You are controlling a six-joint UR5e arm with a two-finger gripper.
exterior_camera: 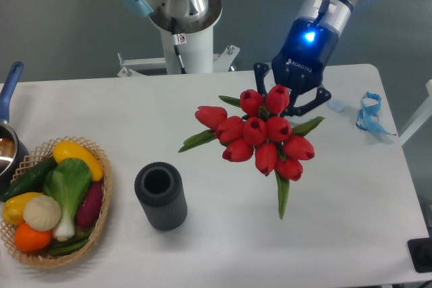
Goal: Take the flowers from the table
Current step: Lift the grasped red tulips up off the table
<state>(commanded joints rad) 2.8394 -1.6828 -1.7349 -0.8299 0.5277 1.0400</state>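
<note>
Behind your counter [202, 106] you have a grey-green wall and floor, with the white arm pedestal [185, 38] standing at the far edge. The counter is white with rounded corners, and its near edge is cut off at the bottom of the frame.

Single fixed view. The flowers [260, 133], red tulips bunched together, sit right of centre with their blooms facing the camera. Green leaves stick out left, right and toward you. The stems are hidden behind the blooms, so you cannot see how they are tied but the bunch is raised off the counter.

Your claw [289, 102] comes down from the upper right, directly behind the blooms. Its dark fingers spread to either side of the topmost tulips, but their tips are covered by the flowers. The claw is clenched on the stems. The blue housing shows a lit indicator and white lettering too blurred to read with confidence.

Other items:
- A dark ribbed cylinder [160, 195], open-topped, stands upright left of the bunch, well apart.
- A wicker basket [101, 200] of vegetables sits at the lower left, partly cut off.
- A pan with a blue handle [8, 85] is cropped by the left edge.
- Curled blue ribbon [370, 112] lies near the right edge, with a small pale piece [337, 106] beside the claw.
</note>
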